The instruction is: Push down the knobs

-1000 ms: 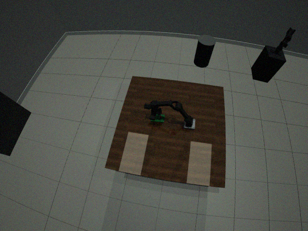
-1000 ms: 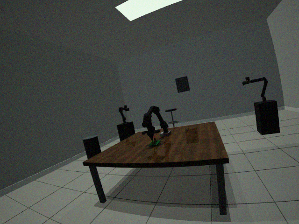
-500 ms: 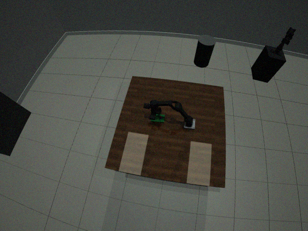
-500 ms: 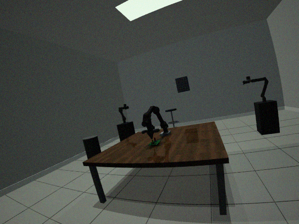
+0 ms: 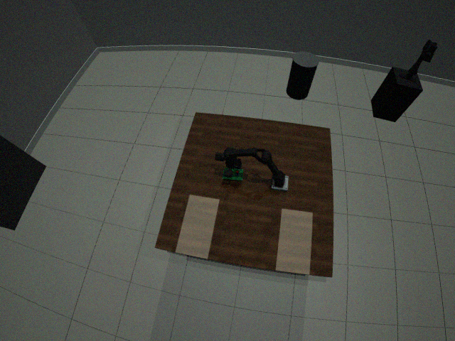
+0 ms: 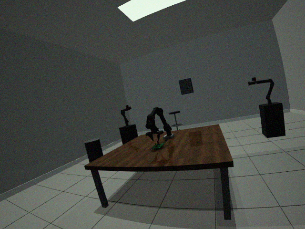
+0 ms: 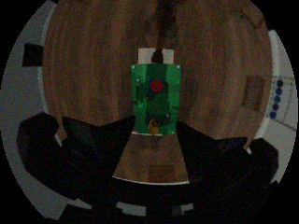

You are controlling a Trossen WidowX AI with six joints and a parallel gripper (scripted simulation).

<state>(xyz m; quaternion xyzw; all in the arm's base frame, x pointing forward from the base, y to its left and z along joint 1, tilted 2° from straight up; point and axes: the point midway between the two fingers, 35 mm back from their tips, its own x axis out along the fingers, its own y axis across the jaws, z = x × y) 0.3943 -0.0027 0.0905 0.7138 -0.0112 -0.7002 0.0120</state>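
The green circuit board (image 5: 232, 179) (image 6: 160, 147) (image 7: 174, 100) stands on the table. In the wrist view a round red knob (image 7: 156, 86) shows in the board's upper half, and a yellow-orange knob (image 7: 153, 127) shows near its lower edge. It is too dark and small to tell how far either knob sits on its shaft. My gripper (image 6: 155, 140) (image 7: 156, 121) is open, its fingers wide apart and pointing down above the board. In the wrist view the fingertips lie either side of the board's lower end, with nothing held between them.
The arm's pale base plate (image 5: 285, 187) stands on the wooden table (image 5: 249, 234), right of the board in the top view. Two pale rectangles (image 5: 198, 227) (image 5: 294, 242) lie at the table's near side. Other arms on dark pedestals and a dark cylinder (image 5: 301, 79) stand off the table.
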